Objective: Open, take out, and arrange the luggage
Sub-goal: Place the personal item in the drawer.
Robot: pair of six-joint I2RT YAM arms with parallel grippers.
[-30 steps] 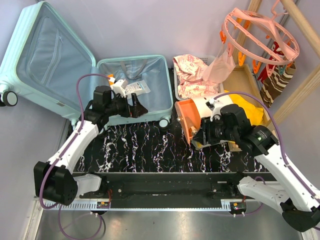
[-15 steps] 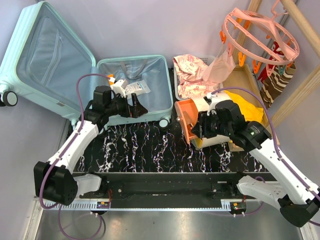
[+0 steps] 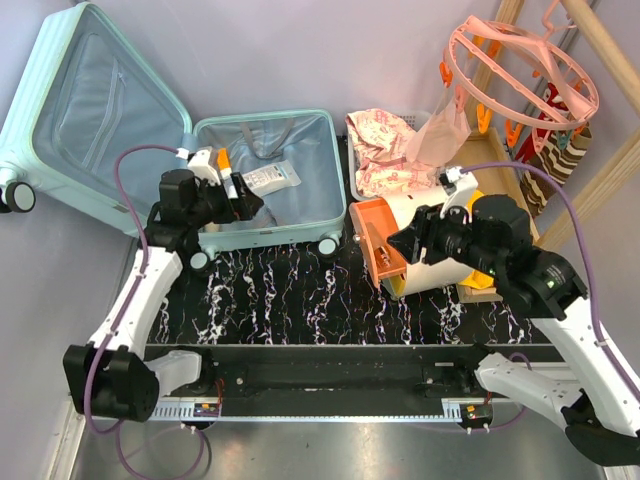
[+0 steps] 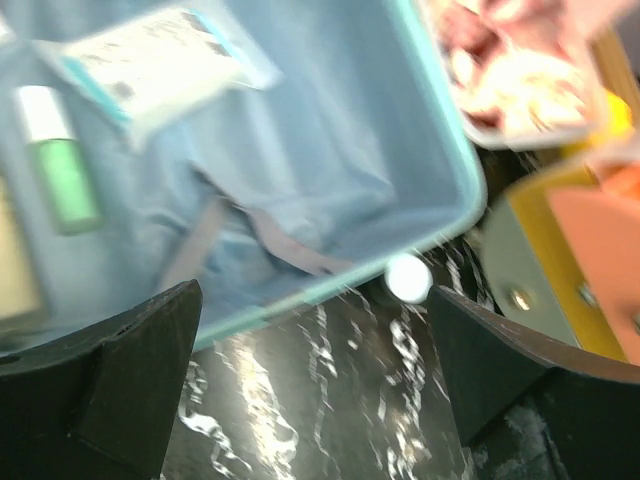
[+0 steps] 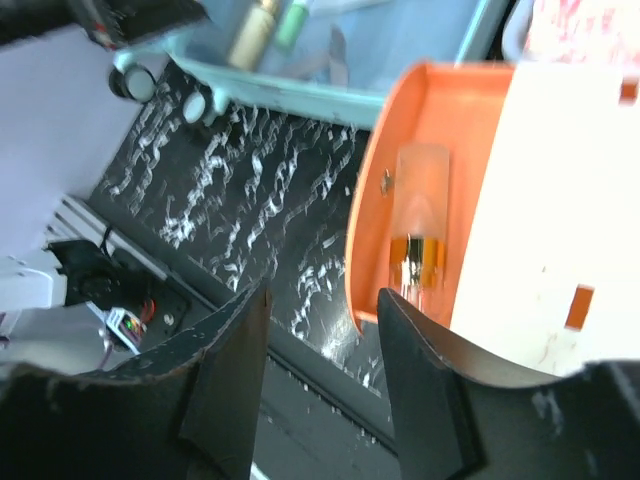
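The pale mint-blue luggage (image 3: pixel 265 215) lies open at the back left, its lid (image 3: pixel 90 110) leaning on the wall. Inside the base lie a white packet (image 3: pixel 268 177) and a small bottle (image 3: pixel 222 160). The left wrist view shows the lining (image 4: pixel 300 150), the packet (image 4: pixel 150 65), a green bottle (image 4: pixel 60 170) and a wheel (image 4: pixel 407 277). My left gripper (image 3: pixel 245 200) (image 4: pixel 315 400) is open and empty over the base's near rim. My right gripper (image 3: pixel 400 243) (image 5: pixel 320 390) is open and empty beside the orange end of a cream cylinder (image 5: pixel 520 200).
A white mesh basket (image 3: pixel 362 190) with pink patterned cloth (image 3: pixel 385 150) stands right of the luggage. The cream cylinder (image 3: pixel 440 235) lies on the black marbled mat. A pink round hanger (image 3: pixel 520 65) and wooden posts (image 3: pixel 600 40) are at the back right. Black marbled mat (image 3: pixel 300 295) in front.
My left arm has pulled back to the left, away from the middle of the luggage base. My right arm has risen beside the cylinder's orange end.
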